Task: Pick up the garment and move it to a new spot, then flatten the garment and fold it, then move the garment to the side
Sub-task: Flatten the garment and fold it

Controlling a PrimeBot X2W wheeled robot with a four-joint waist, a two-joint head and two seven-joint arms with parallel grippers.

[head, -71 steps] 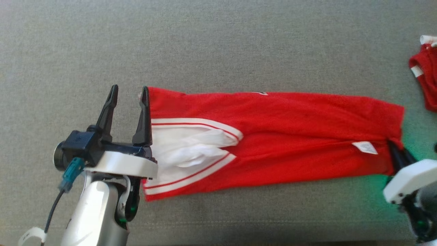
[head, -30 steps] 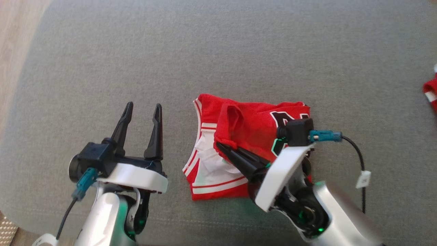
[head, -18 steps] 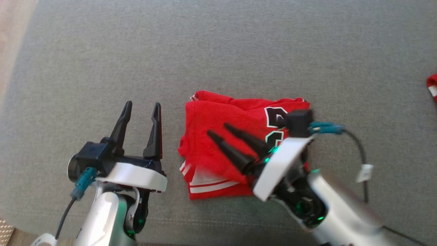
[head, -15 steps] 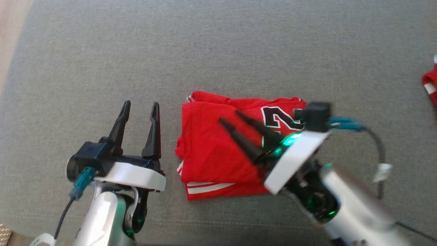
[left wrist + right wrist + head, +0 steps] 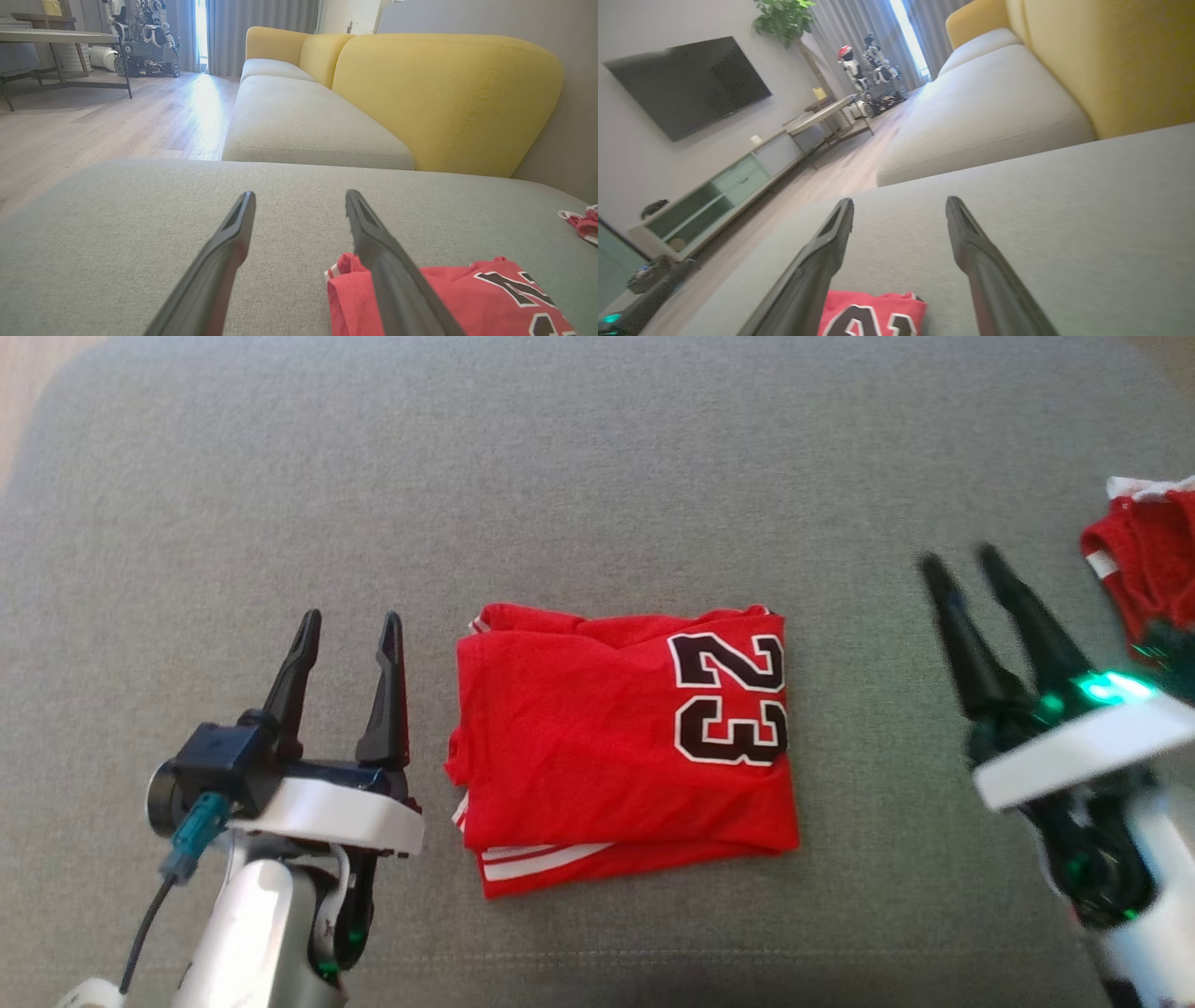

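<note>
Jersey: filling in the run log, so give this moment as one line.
stage: fold done, side move pending | jersey: folded, on cushion | left gripper: open, empty, beside it | right gripper: open, empty, clear of it

red garment [image 5: 597, 737], folded flat, "23" up

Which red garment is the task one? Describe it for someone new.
On the grey sofa cushion, look at the centre. The garment is the neatly folded red rectangle showing a black 23; the other red piece, at the right edge, lies crumpled.
</note>
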